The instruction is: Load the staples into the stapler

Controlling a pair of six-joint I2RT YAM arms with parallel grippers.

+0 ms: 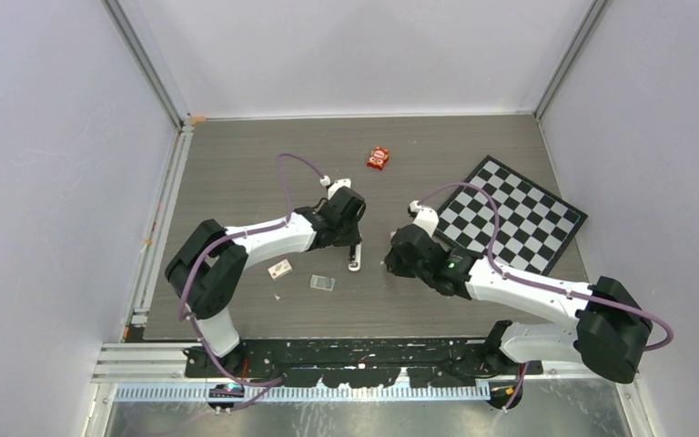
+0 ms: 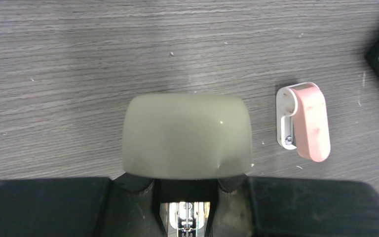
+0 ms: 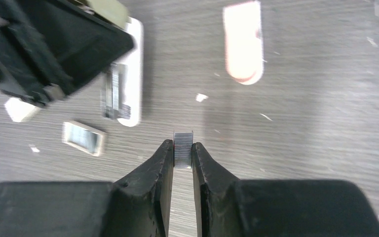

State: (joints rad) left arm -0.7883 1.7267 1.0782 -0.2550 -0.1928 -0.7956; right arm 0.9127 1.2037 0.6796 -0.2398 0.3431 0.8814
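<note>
My left gripper (image 1: 353, 238) is shut on the stapler (image 1: 355, 259) and holds it at the table's middle. In the left wrist view its olive-grey cover (image 2: 187, 136) stands raised beyond my fingers (image 2: 128, 207), and the pale metal channel (image 2: 187, 222) shows between them. My right gripper (image 3: 182, 148) is shut on a short silvery strip of staples (image 3: 183, 146), just right of the stapler (image 3: 128, 74) and above the table. In the top view the right gripper (image 1: 391, 262) sits close beside the left gripper.
A pink-and-white piece (image 2: 303, 121) lies right of the stapler, also in the right wrist view (image 3: 243, 42). A small silvery square block (image 1: 322, 282) and a white-and-red card-like box (image 1: 279, 269) lie left. A red packet (image 1: 379, 157) lies at the back, a checkerboard (image 1: 510, 214) on the right.
</note>
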